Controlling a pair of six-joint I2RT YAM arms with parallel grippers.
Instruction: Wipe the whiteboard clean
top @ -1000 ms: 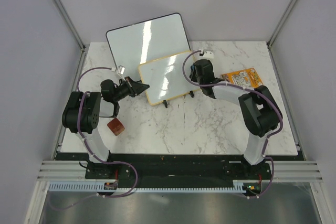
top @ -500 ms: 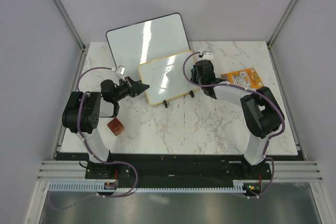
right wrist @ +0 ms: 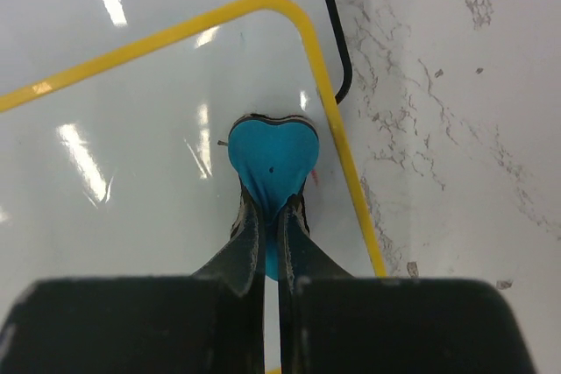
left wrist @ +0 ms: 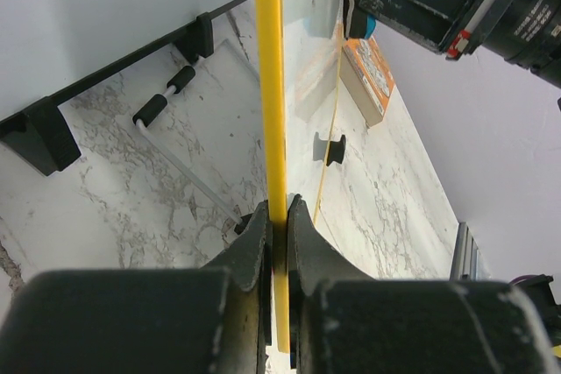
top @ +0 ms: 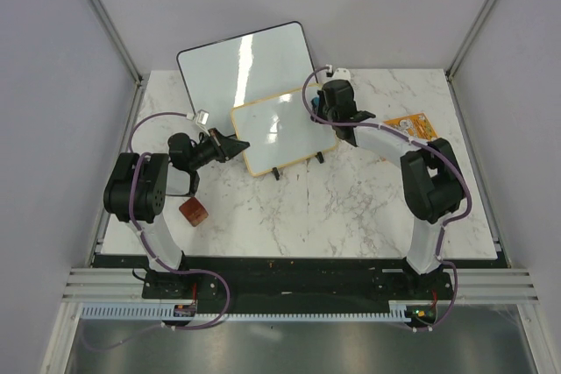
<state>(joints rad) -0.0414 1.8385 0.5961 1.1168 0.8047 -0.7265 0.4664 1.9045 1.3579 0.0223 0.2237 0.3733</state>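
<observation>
Whiteboard, left claw: the yellow-framed whiteboard [top: 280,129] stands tilted back on its black feet [top: 277,173]. The left claw [left wrist: 276,216] is clamped on its near-left edge, the frame pinched between both fingers, steadying it.
Right claw: the right claw [right wrist: 270,216] is closed on a blue heart-shaped eraser [right wrist: 272,153]. The pad lies against the board face, just inside the rounded yellow corner.
Change: within the last second the right claw slid from the middle of the board's right edge to its far right corner. The left claw has not shifted.
Meaning: judged, a wiping stroke along the right margin is ending. The face ahead and to the left of the eraser shows only glare. A tiny red fleck [right wrist: 313,179] sits just right of the pad, by the frame, and may be leftover ink. The task looks close to done.
Beyond the claw: a larger black-framed board [top: 245,63] leans behind the small one. Whether they touch, cannot tell.
Surface: white marbled surface [top: 351,208]. An orange packet [top: 405,129] lies near the right claw, on its right. A reddish-brown block [top: 194,211] sits back from the left claw, beside that arm.
Room: pale walls [top: 53,85], metal posts [top: 105,15] at the corners.
</observation>
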